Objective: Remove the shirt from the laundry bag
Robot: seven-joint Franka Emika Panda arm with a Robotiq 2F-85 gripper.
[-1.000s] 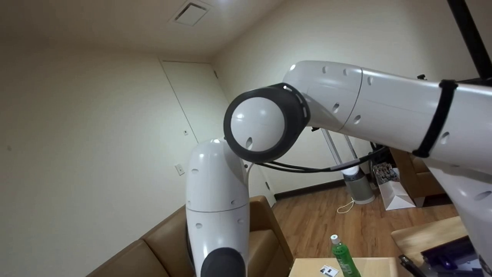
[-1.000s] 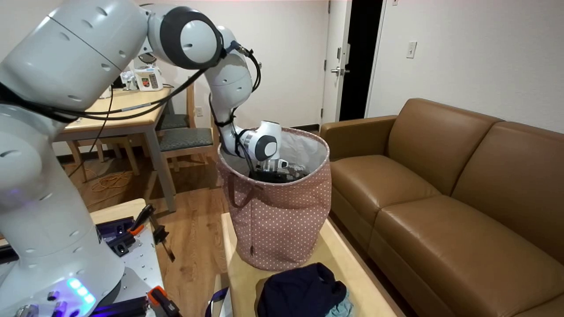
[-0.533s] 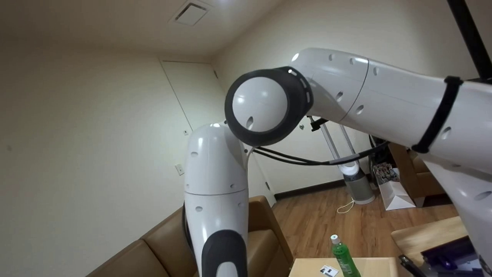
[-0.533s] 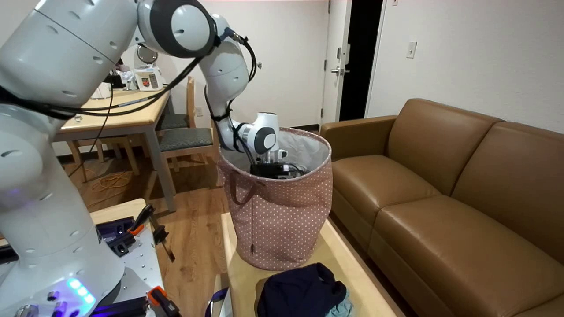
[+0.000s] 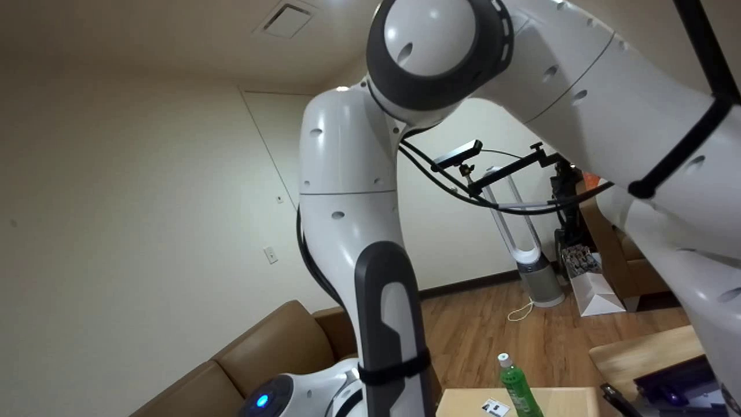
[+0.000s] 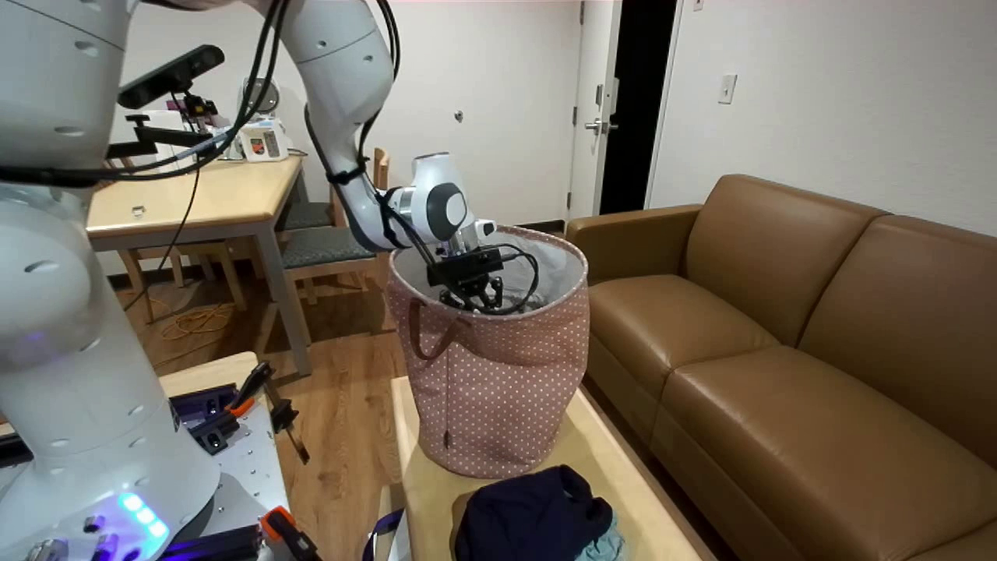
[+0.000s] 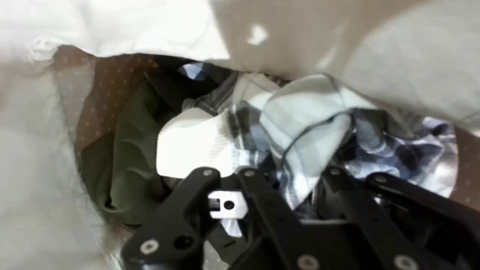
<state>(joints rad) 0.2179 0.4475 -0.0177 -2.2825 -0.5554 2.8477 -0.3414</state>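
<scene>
— Higher than half a second ago: the arm (image 6: 343, 70) has swung up, and the claw (image 6: 473, 296) has risen in the mouth of the bag (image 6: 498, 389). Is it clenched?

— I can't tell. The wrist view shows its dark links with cloth between them, but its tips are hidden. The shirt (image 7: 303, 123), pale plaid, is inside the bag, right by the claw.

— What lies around it, left to right?

— Lining (image 7: 33, 150), olive cloth (image 7: 135, 150), the shirt, then blue check cloth (image 7: 397, 153). More lining crosses the top and covers part of them.

— And outside?

— In an exterior view, clamps (image 6: 292, 538) on a white stand (image 6: 253, 460), then the bag, upright, its near wall hiding its depths. Navy clothes (image 6: 530, 514) lie just in front, teal cloth (image 6: 604, 541) showing at their right.

— What do they rest on?

— A pale bench (image 6: 607, 463), bag and clothes alike.

— And the room?

— Table (image 6: 241, 183), chair (image 6: 327, 243), a door (image 6: 596, 54) ajar, a brown sofa (image 6: 779, 335). In an exterior view, a card (image 5: 496, 407) and a green bottle (image 5: 518, 385) on pale wood (image 5: 564, 399), then a fan (image 5: 541, 284) on the floor (image 5: 474, 336).
</scene>
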